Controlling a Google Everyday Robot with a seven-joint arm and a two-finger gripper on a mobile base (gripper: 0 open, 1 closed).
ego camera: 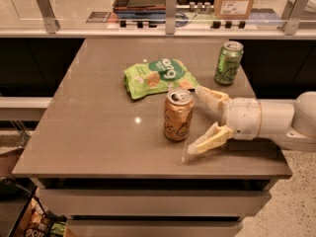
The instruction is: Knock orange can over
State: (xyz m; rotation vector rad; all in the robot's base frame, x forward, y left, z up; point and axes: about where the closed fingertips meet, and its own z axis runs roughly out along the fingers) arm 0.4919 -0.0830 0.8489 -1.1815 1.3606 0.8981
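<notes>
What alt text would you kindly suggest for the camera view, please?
The robot's cream two-finger gripper, open, reaches from the right beside an upright orange-tan aluminium drink can on a grey-brown table. A green snack bag and green aluminium can sit behind.

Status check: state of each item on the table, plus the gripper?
orange can: upright, not yet knocked over
green can: upright, back right
snack bag: lying flat behind the orange can
gripper: jaws open, just right of the orange can
</notes>
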